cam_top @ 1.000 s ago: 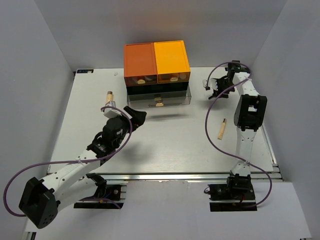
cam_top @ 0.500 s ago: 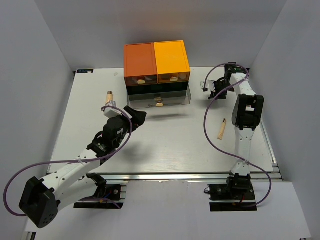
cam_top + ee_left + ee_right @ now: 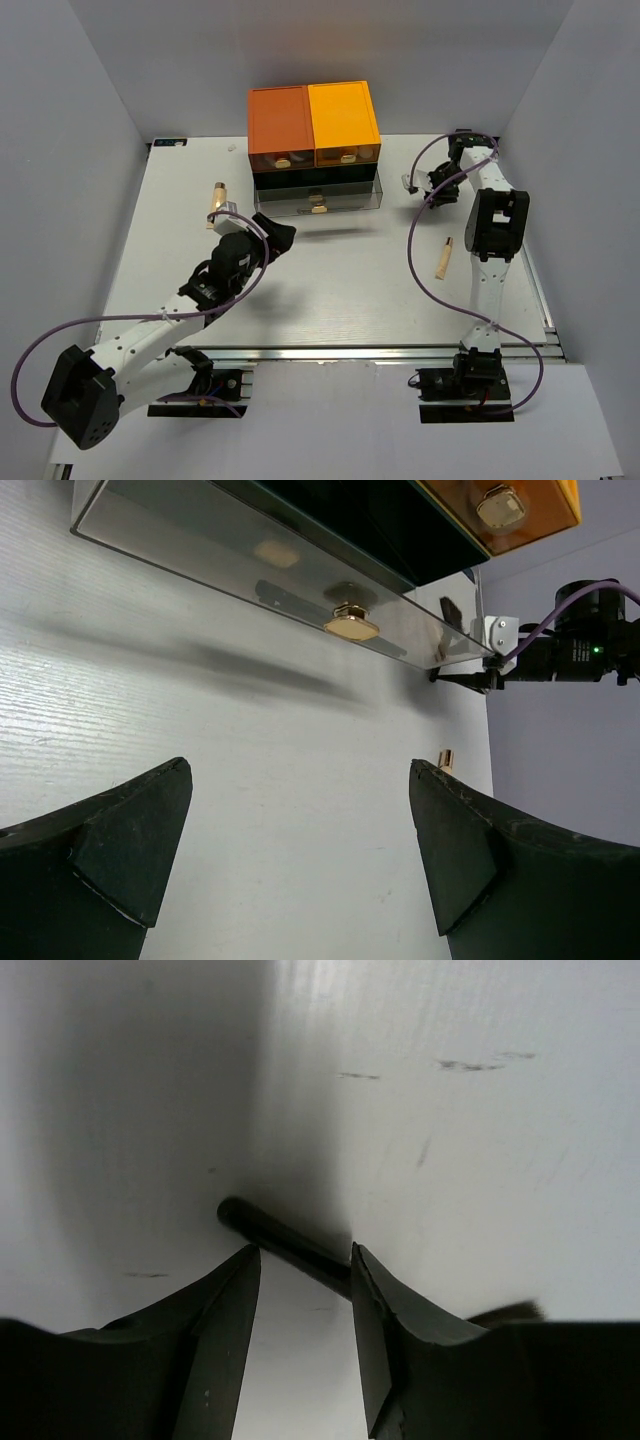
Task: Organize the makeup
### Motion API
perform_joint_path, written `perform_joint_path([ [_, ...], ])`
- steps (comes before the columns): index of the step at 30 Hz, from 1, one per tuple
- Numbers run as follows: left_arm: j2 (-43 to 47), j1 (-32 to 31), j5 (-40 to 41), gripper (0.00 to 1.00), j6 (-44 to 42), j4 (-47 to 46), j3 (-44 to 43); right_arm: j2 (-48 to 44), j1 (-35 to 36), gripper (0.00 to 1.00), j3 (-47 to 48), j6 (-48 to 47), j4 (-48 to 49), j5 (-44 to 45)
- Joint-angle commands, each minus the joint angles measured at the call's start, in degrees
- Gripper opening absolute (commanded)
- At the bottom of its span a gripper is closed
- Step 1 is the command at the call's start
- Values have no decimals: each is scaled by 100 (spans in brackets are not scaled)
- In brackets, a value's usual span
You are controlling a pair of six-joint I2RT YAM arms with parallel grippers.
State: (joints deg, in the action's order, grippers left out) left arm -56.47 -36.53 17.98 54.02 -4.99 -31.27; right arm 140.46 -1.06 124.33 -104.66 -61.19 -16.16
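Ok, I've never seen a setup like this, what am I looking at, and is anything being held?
Two robot arms are bolted to a white table. The wide picture looks down from above, the left arm on the left, the right arm on the right. The other two come from a camera on each wrist; the dark wedges are the fingers. At the back stands an orange and dark drawer box. Two beige tubes lie on the table, one left, one right. The left gripper is open and empty. The right gripper straddles a thin black stick lying on the table, jaws apart, not yet clamped.
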Motion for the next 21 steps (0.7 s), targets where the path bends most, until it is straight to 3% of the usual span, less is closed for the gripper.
perform_joint_path([
  [1,-22,-3,-101,98,-41,-107,-213,8,-43,48,-532,-204,-859,386],
  [10,-5,-3,-128,98,-41,-98,-187,7,-44,47,-753,59,-246,702],
  [21,198,-3,-57,98,65,-54,-81,69,-8,32,-990,578,151,527],
])
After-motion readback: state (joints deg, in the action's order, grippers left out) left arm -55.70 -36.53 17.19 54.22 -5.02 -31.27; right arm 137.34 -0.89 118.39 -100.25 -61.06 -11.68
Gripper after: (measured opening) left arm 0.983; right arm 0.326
